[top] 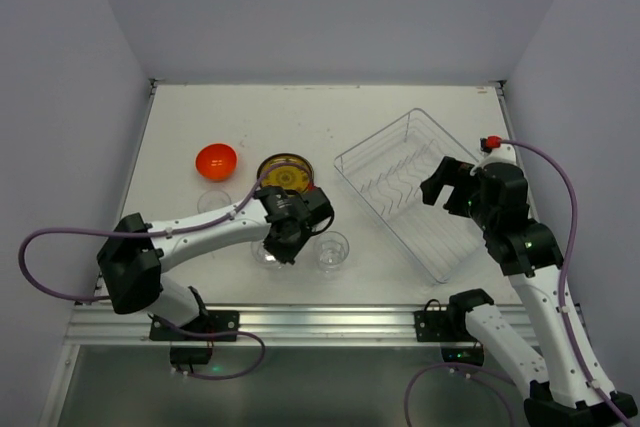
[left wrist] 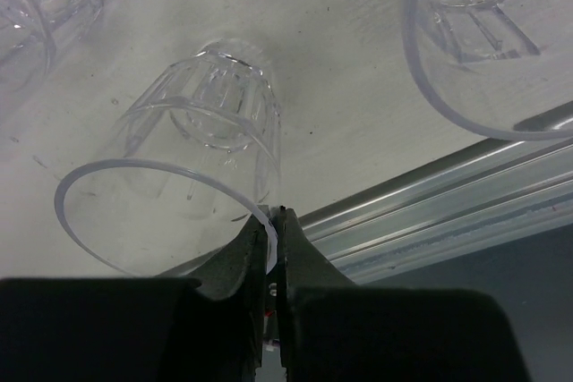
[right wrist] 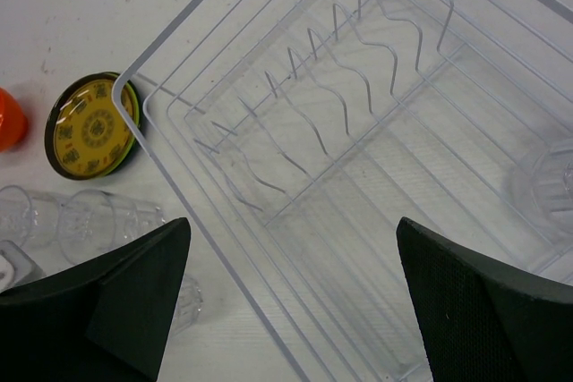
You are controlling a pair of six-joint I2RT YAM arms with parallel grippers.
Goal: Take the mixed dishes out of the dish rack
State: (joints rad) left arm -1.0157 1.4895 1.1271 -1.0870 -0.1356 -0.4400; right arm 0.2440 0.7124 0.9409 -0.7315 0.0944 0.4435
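Left gripper pinches the rim of a tilted clear cup by the table's near edge, with more cups beside it. Right gripper hovers spread wide over the dish rack, one last cup inside. Beyond: patterned plate, orange bowl.

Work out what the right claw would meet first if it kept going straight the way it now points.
Probably the bare floor of the dish rack, beside the wire plate holder: the open right claw points down into it, though depth is unclear.
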